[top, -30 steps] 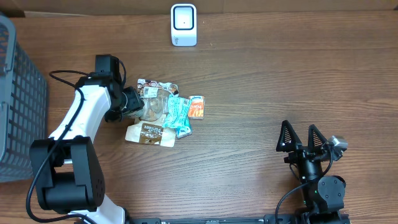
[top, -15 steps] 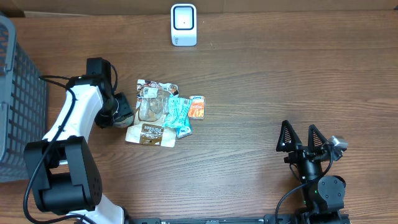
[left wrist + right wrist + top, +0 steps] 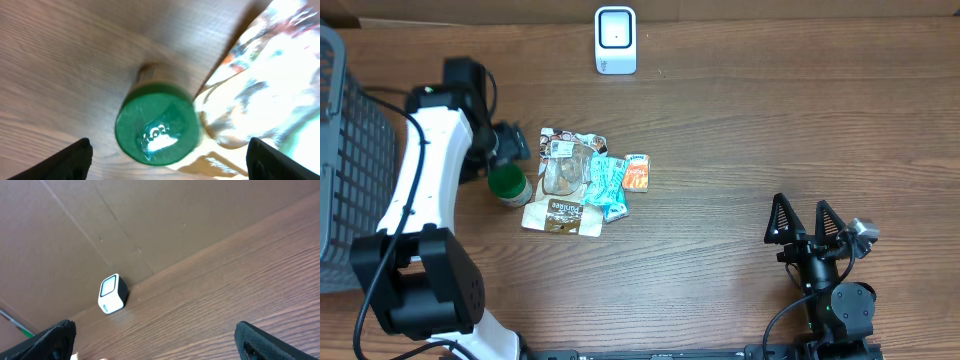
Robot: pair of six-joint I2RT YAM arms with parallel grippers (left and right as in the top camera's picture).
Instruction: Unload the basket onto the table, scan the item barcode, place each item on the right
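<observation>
A jar with a green lid (image 3: 507, 186) stands upright on the wooden table, just left of a pile of snack packets (image 3: 582, 180). My left gripper (image 3: 506, 160) hovers over it, open, and holds nothing. In the left wrist view the green lid (image 3: 156, 127) lies straight below, between my widely spread fingers (image 3: 75, 159), with a shiny packet (image 3: 260, 95) at its right. The white barcode scanner (image 3: 615, 40) stands at the back edge and also shows in the right wrist view (image 3: 113, 293). My right gripper (image 3: 805, 222) rests open at the front right, empty (image 3: 160, 342).
A grey mesh basket (image 3: 350, 150) fills the left edge of the table. The pile holds a brown packet (image 3: 560, 215), a blue packet (image 3: 606, 186) and an orange packet (image 3: 637, 172). A cardboard wall (image 3: 150, 225) runs behind the scanner.
My left gripper drew the green-lidded jar leftward out of the pile, then opened and lifted up and slightly left. The jar now stands free. The right arm has not moved.
</observation>
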